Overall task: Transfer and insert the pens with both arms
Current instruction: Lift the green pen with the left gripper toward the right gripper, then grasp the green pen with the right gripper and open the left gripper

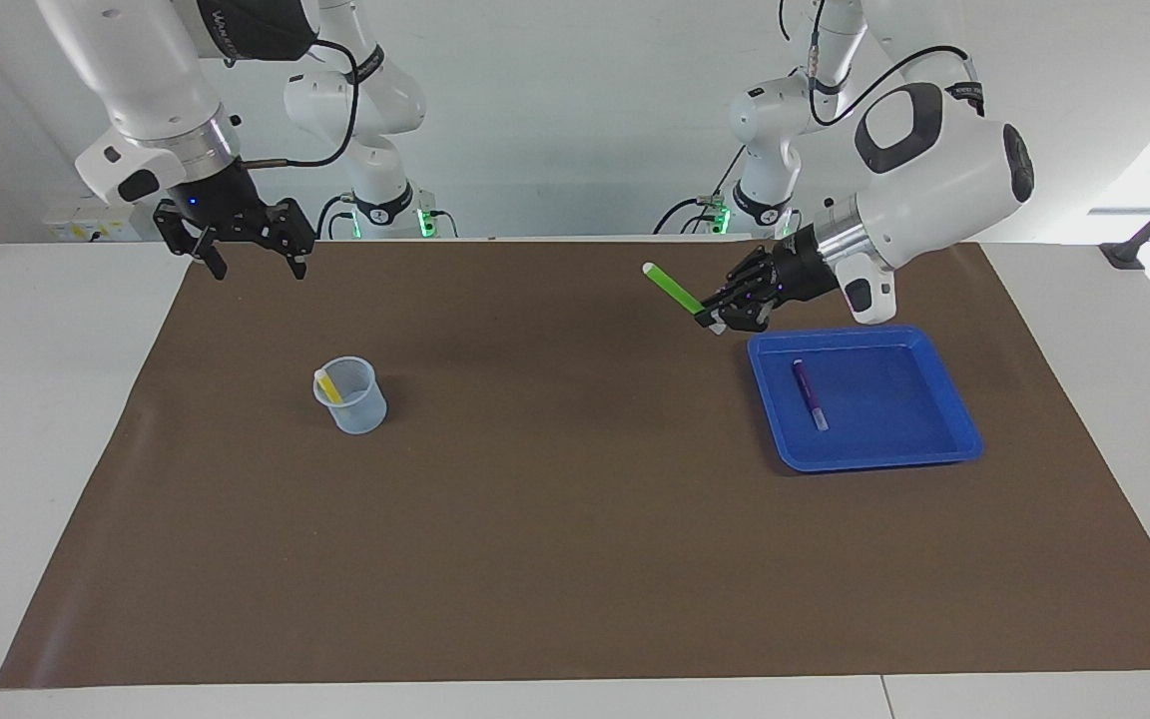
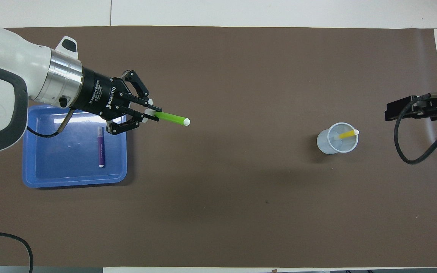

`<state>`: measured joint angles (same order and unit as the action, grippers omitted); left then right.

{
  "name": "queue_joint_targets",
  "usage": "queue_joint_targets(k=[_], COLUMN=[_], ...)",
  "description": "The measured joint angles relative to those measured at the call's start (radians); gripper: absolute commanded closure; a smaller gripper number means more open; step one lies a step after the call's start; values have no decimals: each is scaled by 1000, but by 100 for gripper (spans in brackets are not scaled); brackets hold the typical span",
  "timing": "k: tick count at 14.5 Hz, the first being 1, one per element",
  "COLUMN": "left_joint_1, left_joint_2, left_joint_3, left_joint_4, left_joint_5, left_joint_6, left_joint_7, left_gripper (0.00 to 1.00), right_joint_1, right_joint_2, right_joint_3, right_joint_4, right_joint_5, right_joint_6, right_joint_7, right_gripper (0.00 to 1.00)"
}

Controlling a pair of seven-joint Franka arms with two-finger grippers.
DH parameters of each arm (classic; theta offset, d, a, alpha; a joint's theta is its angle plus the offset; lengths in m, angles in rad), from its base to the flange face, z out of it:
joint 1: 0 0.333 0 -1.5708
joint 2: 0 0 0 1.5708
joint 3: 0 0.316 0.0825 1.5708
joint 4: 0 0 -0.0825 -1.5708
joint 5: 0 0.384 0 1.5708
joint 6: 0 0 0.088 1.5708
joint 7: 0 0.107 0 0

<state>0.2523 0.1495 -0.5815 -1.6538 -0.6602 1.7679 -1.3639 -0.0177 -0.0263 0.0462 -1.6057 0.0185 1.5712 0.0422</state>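
Left gripper (image 1: 725,315) has its jaws clenched on the green pen (image 1: 673,287), gripped at one end only, the whitish tip sticking out at about 10 o'clock in the facing view, up in the air over the mat beside the blue tray (image 1: 954,399). Risk: an end grip could let the pen pivot or slip during a handover.

Right gripper (image 1: 251,250) moves, jaws released, above the mat's edge.

Yellow pen (image 1: 328,384) leans inside the clear cup (image 1: 350,396). Purple pen (image 1: 809,393) lies flat in the tray on the tabletop, slim, with a pale end.
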Motion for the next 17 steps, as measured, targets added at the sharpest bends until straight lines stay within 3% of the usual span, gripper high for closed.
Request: queue_joint_targets(k=[3,8,12,17], left_joint_1=[-1,-13,-67,-79], left_joint_2=[-7,-35,-87,-137], left_joint_3=[-40,-69,-74,-75], left_joint_4=[-1,-35,-139,-212], left_joint_5=[-82,-218,-309,-384], left_joint_6=[4,11,107,165], left_joint_7=[-98,-154,-158,-159], left_gripper=[100,100,100,100], right_joint_1=[5,13,15,17], right_joint_2=[0,2,3,6], right_joint_3=[21,134,231,282], right_joint_4=[2,3,4,1], right_joint_5=[143,375,441,469], right_joint_6=[2,93,154,191], right_joint_7=[40,223,344,365], right_gripper=[0,0,0,0])
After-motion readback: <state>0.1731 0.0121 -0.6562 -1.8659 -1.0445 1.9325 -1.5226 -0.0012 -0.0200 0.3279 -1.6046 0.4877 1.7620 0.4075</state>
